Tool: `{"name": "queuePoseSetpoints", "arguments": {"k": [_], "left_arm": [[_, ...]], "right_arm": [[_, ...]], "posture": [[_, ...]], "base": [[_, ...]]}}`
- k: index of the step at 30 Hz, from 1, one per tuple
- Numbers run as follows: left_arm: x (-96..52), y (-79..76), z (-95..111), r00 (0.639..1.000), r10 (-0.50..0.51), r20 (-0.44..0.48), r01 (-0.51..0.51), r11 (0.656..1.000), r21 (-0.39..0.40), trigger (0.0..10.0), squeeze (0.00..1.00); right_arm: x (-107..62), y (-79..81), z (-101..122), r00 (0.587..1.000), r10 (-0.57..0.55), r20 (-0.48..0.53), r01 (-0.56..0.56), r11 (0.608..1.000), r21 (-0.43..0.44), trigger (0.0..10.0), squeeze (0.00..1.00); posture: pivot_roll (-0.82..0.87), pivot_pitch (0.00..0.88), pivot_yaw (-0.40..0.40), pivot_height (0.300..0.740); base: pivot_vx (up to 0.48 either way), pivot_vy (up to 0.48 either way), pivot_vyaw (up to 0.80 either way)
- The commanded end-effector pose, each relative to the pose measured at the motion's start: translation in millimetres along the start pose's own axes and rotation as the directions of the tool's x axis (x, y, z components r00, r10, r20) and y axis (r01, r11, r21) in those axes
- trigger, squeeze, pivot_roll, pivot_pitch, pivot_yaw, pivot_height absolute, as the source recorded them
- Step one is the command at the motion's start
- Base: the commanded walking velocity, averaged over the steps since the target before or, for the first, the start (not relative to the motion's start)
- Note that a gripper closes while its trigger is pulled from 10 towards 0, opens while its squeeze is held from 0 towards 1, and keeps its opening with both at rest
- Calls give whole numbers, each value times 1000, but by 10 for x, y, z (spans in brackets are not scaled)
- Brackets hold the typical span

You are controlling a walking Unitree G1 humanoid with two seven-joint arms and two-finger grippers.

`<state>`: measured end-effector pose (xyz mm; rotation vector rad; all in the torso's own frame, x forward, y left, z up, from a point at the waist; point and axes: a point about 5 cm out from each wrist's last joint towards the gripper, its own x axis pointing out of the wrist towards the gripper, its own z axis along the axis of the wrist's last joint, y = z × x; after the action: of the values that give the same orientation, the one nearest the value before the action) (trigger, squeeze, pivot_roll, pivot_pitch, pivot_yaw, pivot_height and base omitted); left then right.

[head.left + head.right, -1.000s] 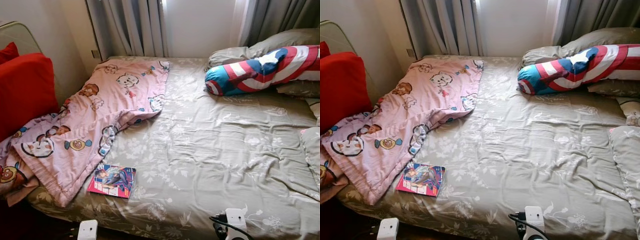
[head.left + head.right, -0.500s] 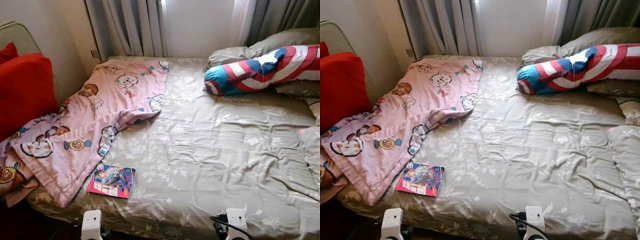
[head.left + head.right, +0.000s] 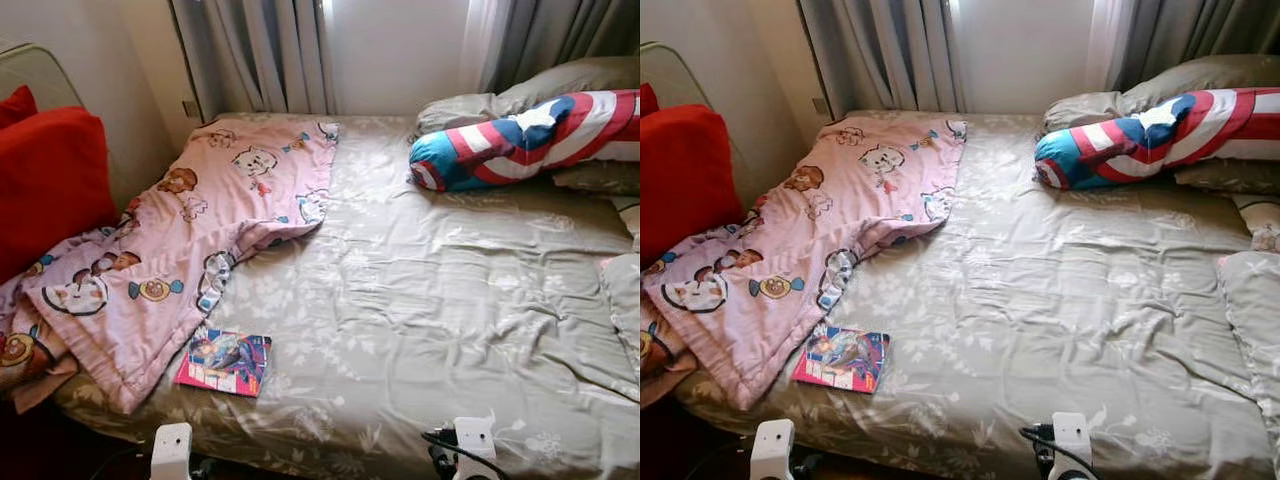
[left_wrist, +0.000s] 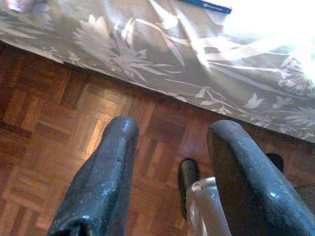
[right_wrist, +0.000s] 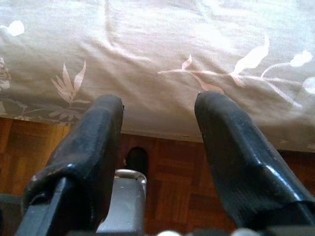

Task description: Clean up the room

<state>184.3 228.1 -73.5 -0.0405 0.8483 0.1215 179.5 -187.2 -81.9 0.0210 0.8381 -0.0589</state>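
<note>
A: Head camera first. We're looking down a bed [image 3: 430, 300] under a grey floral cover. A pink cartoon blanket [image 3: 180, 240] lies rumpled along the bed's left edge and spills over the near left corner, and a small comic book [image 3: 224, 361] sits at the near edge just beside its hem.

B: That book looks like the obvious thing to tidy, being loose and closest to the robot. What's at the far end?

A: A striped bolster [image 3: 525, 140] in red, white and blue, propped on grey pillows [image 3: 560, 85] at the far right corner, where bedding belongs. A red cushion [image 3: 50, 180] stands off the left edge.

B: And the arms?

A: Both wrists peek up at the near edge, low, not reaching yet. I'd call this lining up before a pick.

B: Left wrist view?

A: The left pincer [image 4: 172, 147] is spread wide, nothing between its fingers, hanging over parquet floor [image 4: 59, 123] in front of the draped bed cover. A sliver of the book's dark edge shows on the cover beyond it.

B: Right wrist view?

A: The right pincer [image 5: 158, 118] is spread too, empty, aimed at the cover's hanging edge with floor below.

B: So the left arm is nearer the book.

A: Yes. My guess is it has to rise above the mattress edge first.
</note>
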Motion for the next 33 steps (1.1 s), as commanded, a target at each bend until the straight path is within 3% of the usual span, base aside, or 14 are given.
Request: {"name": "queuePoseSetpoints", "arguments": {"k": [1,14,25,33], "left_arm": [[-32,88,-88,999,24,-34,-24,1000,-6,10000,0],[-30,37,-105,999,16,-35,-15,1000,9,10000,0],[-60,165,-118,999,29,-31,-28,999,15,10000,0],[-48,114,-112,999,23,-31,-22,1000,19,10000,0]], "right_arm": [[5,63,0,1000,14,2,-14,1000,14,10000,0],[12,82,20,1000,18,7,-18,1000,18,10000,0],[24,104,60,1000,23,19,-23,999,24,10000,0],[32,95,92,999,21,27,-21,999,25,10000,0]], "posture": [[-46,0,45,740],[-40,0,52,740],[-39,0,57,740],[-38,0,54,740]], "base": [[0,480,0],[0,480,0],[0,480,0],[0,480,0]]}}
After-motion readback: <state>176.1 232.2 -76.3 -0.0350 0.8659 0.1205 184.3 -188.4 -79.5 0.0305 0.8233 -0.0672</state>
